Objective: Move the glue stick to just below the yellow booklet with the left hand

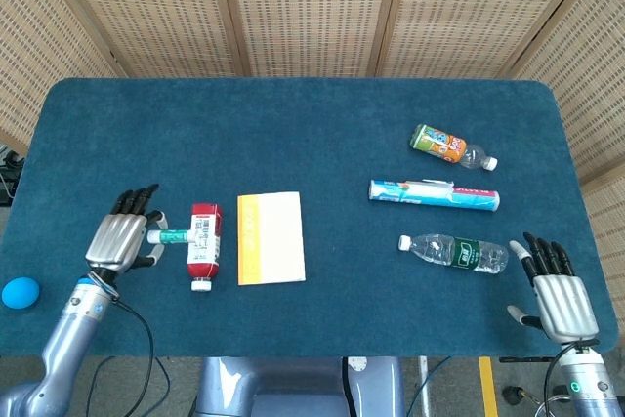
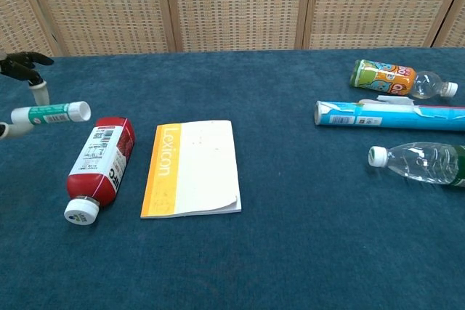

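The left hand (image 1: pixel 120 241) is holding the glue stick (image 1: pixel 170 236) sideways in its fingers (image 1: pixel 137 201), lifted off the desk (image 1: pixel 312 124) just left of the red bottle (image 1: pixel 203 246), probably so it clears that before dropping below the booklet (image 1: pixel 270 237). The right hand (image 1: pixel 559 292) is idling, fingers spread, holding nothing.

1. Chest view barely catches the left hand (image 2: pixel 18 70) — mostly chopped off by the left edge.
2. Clear bottle (image 2: pixel 425 162) and blue tube (image 2: pixel 389 115) run off the right edge.
3. Right hand (image 1: pixel 557 295) only shows in head view — wrist gets cropped at the bottom.
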### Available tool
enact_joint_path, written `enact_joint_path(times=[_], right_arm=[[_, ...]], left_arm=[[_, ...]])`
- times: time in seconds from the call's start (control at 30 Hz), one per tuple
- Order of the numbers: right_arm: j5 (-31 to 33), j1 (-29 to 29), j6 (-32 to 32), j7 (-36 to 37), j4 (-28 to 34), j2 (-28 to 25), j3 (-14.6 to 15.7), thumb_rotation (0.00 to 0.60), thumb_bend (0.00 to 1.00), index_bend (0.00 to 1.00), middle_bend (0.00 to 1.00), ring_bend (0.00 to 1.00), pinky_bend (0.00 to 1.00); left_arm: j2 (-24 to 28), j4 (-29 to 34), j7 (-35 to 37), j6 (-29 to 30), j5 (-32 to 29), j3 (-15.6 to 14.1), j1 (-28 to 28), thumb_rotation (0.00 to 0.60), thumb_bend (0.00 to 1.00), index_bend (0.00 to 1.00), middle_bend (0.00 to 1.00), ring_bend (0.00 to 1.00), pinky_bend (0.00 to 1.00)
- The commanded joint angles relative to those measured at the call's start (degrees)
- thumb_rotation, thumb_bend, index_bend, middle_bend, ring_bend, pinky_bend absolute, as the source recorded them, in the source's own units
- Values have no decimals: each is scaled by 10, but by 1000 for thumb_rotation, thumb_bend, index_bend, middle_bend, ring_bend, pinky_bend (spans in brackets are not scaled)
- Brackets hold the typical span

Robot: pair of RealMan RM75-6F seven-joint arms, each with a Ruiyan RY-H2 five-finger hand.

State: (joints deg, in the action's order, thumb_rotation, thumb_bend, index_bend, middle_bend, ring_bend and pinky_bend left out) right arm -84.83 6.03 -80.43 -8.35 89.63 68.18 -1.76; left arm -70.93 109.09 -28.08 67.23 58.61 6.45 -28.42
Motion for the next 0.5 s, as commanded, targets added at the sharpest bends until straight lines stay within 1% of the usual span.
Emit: enact_joint_path(times=[0.03,0.2,0.5], right_arm=[[0,0,0,2,0,-1,0,600,0,102,0,0,17],[0,0,0,5,1,-3,-1,600,0,102,0,0,17],[-3,-1,-2,8,2,-4,0,600,0,102,0,0,18]], left_arm=[[-18,20,-24,11,7,-14,-1,600,427,548,0,0,0],[-50,41,-65,30,9,-28,-2,600,426,550,0,0,0],[-100,62,-134,51,-6,-41,-10,600,426,551,0,0,0]])
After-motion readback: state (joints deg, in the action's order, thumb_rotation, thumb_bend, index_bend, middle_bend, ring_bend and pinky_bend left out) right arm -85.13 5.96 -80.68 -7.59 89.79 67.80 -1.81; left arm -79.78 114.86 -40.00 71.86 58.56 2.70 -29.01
